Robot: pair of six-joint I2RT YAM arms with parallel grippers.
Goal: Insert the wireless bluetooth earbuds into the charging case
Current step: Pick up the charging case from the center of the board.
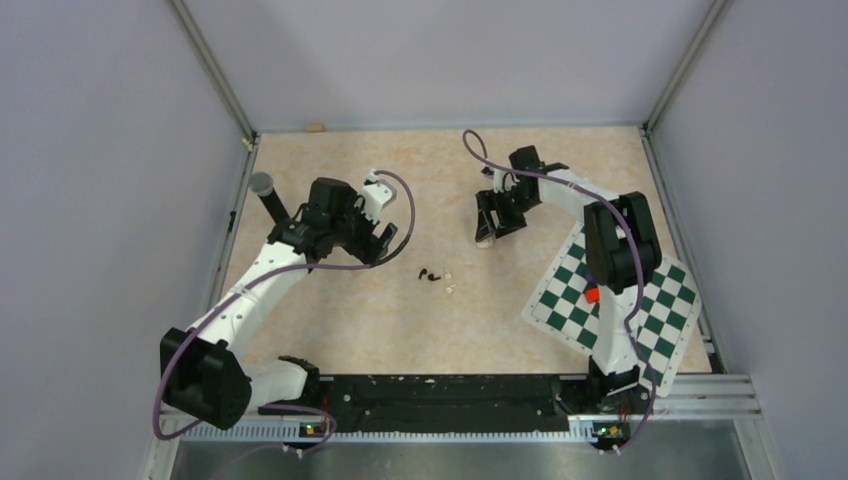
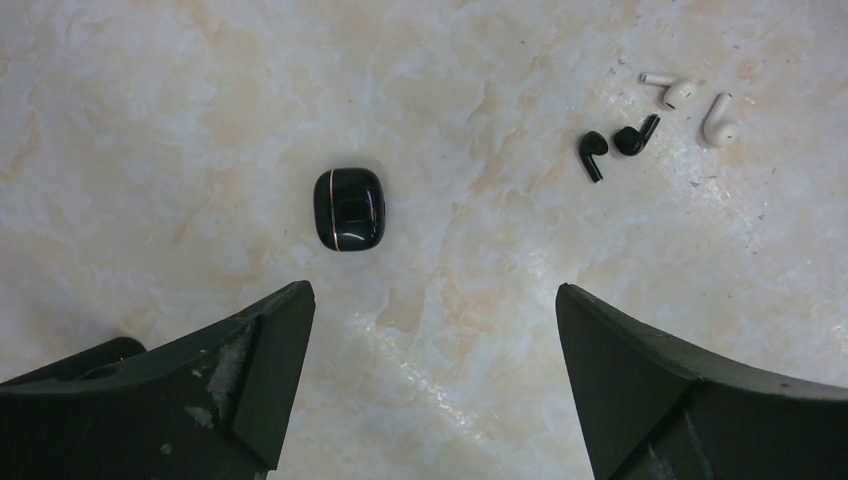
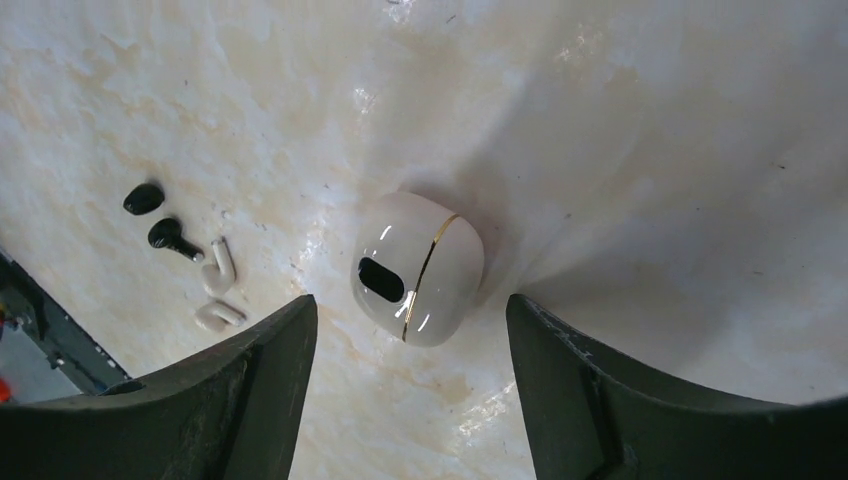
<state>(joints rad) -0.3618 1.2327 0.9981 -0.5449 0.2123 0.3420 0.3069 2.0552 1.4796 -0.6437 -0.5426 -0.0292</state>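
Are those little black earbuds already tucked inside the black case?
No, both black earbuds lie loose on the table, well apart from the closed black case.

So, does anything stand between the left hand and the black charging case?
Nothing visible does. The black charging case lies on the table just ahead of the open left hand. The black earbuds and white earbuds lie off to one side.

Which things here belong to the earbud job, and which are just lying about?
Job: black earbuds, black charging case; probably also white earbuds and white case, which the right end effector straddles.
Lying about: checkered mat, red block.
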